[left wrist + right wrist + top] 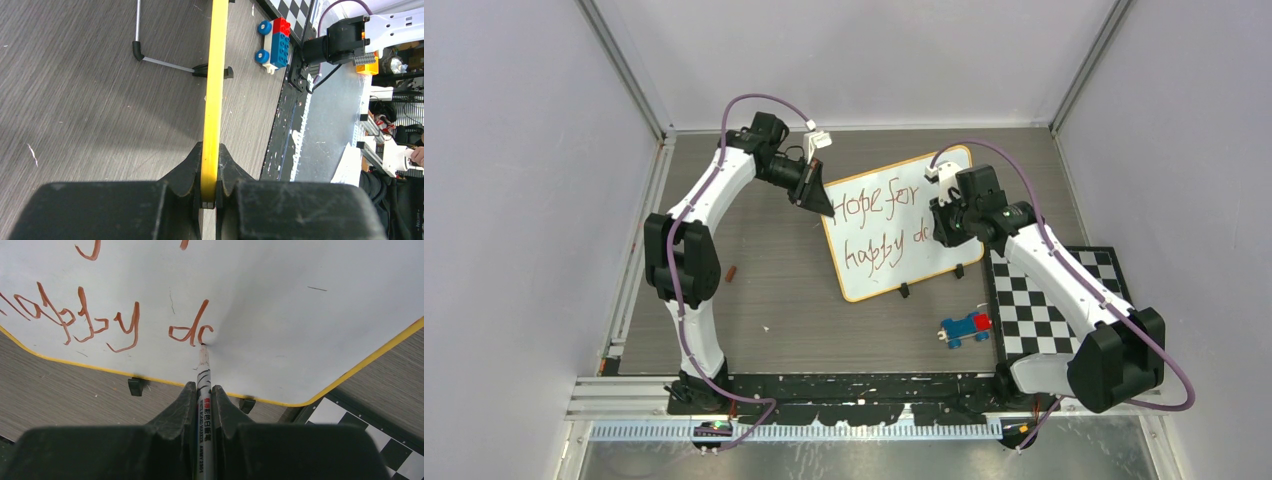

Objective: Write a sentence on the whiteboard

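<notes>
A yellow-framed whiteboard (904, 262) stands propped at the table's middle, with red writing "Hope for" and "happy d" on it. My left gripper (824, 205) is shut on the board's left yellow edge (214, 100), seen edge-on in the left wrist view. My right gripper (940, 225) is shut on a white whiteboard marker (204, 390). The marker's tip touches the board (300, 315) at the end of the partly formed letter after the "d" (189, 330).
A blue and red brick toy car (965, 327) lies in front of the board, also in the left wrist view (276, 42). A black-and-white checkerboard (1049, 310) lies at the right. A small red bit (732, 272) lies at the left. The board's black feet (136, 385) rest on the table.
</notes>
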Action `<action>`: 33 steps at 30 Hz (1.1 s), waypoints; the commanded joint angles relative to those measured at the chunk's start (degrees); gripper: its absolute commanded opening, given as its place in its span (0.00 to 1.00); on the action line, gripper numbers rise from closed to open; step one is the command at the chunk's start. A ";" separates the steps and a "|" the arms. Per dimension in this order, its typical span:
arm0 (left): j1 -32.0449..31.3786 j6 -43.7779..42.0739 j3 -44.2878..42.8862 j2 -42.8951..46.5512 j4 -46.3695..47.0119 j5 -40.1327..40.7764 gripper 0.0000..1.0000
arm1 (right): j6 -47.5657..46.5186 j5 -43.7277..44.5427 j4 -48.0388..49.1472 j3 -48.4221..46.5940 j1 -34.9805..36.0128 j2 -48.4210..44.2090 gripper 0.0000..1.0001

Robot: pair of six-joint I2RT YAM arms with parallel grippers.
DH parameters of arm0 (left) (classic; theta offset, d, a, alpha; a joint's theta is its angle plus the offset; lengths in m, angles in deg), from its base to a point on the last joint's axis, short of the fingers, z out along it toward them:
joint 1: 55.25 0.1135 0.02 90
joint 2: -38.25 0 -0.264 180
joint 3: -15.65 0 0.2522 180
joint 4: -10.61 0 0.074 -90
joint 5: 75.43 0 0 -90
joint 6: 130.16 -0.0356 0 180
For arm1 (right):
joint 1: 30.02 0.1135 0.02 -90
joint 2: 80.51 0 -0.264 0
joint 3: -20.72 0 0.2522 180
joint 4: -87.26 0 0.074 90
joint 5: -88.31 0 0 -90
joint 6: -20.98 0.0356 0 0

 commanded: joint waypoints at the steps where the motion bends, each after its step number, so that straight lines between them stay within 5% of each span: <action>1: 0.28 -2.11 0.49 1.07 1.58 4.14 0.00 | -1.49 3.44 2.33 -1.79 -0.58 -0.82 0.00; 33: 0.26 -2.50 0.76 1.23 1.31 4.39 0.00 | -0.76 3.46 3.12 1.05 -0.72 -1.28 0.00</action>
